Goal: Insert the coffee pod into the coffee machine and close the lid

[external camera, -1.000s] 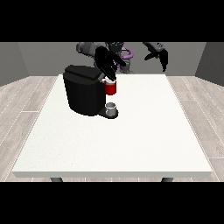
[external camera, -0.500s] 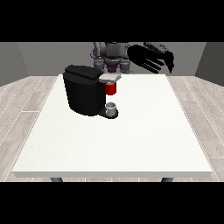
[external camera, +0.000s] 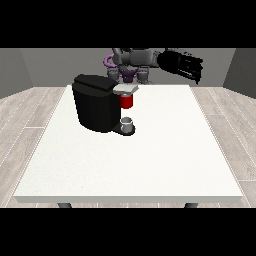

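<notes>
The black coffee machine (external camera: 96, 106) stands on the left half of the white table (external camera: 150, 160). Its grey lid (external camera: 126, 88) lies flat over a red part (external camera: 126, 101) at the machine's front. I cannot make out a separate coffee pod. A small grey cup (external camera: 128, 124) sits on the machine's base under the red part. The two hands at the view's right (external camera: 181, 65) hang in the air above the table's far edge, well to the right of the machine, with their fingers stretched out and holding nothing. No hand shows at the view's left.
The robot's grey and purple torso (external camera: 131, 62) stands behind the table's far edge, just behind the machine. Grey walls and a wood-plank floor surround the table.
A second ago a hand was on top of the machine at the lid; it has swung over to the view's right, beside the other hand. The other hand has shifted slightly in the air.
</notes>
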`<action>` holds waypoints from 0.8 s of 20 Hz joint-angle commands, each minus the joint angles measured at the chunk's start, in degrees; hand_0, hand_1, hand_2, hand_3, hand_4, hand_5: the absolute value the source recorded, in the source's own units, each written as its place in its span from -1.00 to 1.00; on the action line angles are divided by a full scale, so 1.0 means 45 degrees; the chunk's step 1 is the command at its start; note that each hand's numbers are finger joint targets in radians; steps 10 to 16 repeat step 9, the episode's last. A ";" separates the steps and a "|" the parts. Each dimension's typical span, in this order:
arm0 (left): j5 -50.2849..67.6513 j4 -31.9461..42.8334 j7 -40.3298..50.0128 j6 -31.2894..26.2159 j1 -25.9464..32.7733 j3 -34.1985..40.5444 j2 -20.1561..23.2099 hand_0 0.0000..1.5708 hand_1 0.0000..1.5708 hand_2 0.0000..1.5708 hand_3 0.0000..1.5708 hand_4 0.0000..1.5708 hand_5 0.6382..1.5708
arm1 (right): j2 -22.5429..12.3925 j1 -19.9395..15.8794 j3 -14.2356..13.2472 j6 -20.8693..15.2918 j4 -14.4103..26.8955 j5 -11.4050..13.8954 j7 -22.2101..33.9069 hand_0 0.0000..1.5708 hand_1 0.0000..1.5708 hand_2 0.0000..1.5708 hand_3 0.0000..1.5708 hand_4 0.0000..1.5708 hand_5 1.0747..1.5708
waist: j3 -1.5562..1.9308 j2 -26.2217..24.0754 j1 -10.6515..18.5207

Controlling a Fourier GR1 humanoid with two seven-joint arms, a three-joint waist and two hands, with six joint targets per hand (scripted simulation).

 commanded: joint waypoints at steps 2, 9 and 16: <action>0.0326 -0.0029 0.0042 -0.0282 0.0711 0.0362 0.0377 -1.00 -1.00 -1.00 -1.00 -0.57 1.00 | 0.1193 0.0809 0.0592 0.0141 -0.0003 -0.0191 -0.1426 -1.00 -1.00 -1.00 -1.00 -1.00 1.00 | -0.0006 -0.0863 -0.0871; 0.0371 0.0152 -0.0280 0.0010 0.2616 0.0667 0.0315 -1.00 -1.00 -1.00 -1.00 -0.66 1.00 | 0.2583 0.2716 0.1539 0.0695 -0.0222 -0.0473 -0.2998 -1.00 -1.00 -1.00 -1.00 -0.67 1.00 | -0.0004 -0.2449 -0.2422; 0.0371 0.0152 -0.0280 0.0010 0.2616 0.0667 0.0315 -1.00 -1.00 -1.00 -1.00 -0.66 1.00 | 0.2583 0.2716 0.1539 0.0695 -0.0222 -0.0473 -0.2998 -1.00 -1.00 -1.00 -1.00 -0.67 1.00 | -0.0004 -0.2449 -0.2422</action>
